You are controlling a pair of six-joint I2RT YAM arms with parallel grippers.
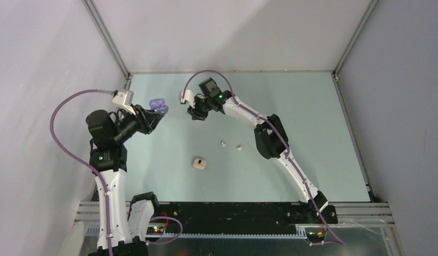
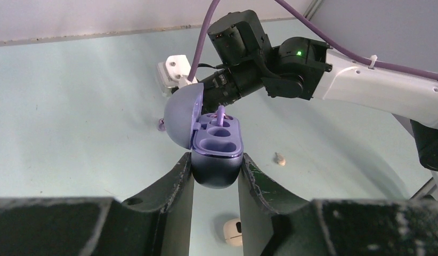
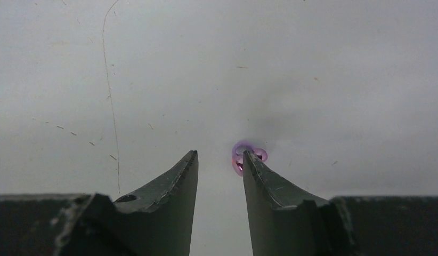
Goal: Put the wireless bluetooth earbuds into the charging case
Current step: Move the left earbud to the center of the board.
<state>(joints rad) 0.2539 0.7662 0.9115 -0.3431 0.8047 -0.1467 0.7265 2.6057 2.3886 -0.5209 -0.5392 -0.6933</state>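
Right wrist view: right gripper (image 3: 220, 154) open, purple earbud (image 3: 237, 153) off-centre

Its jaws stand apart with nothing between them, and the purple earbud sits at one fingertip (image 3: 251, 161), outside the gap. Across the way the left gripper (image 2: 214, 157) is clamped on the purple charging case (image 2: 217, 173), lid open, up off the table (image 1: 313, 133). Best play, I'd judge: sidestep to centre the bud, then close gently so it doesn't squirt away.
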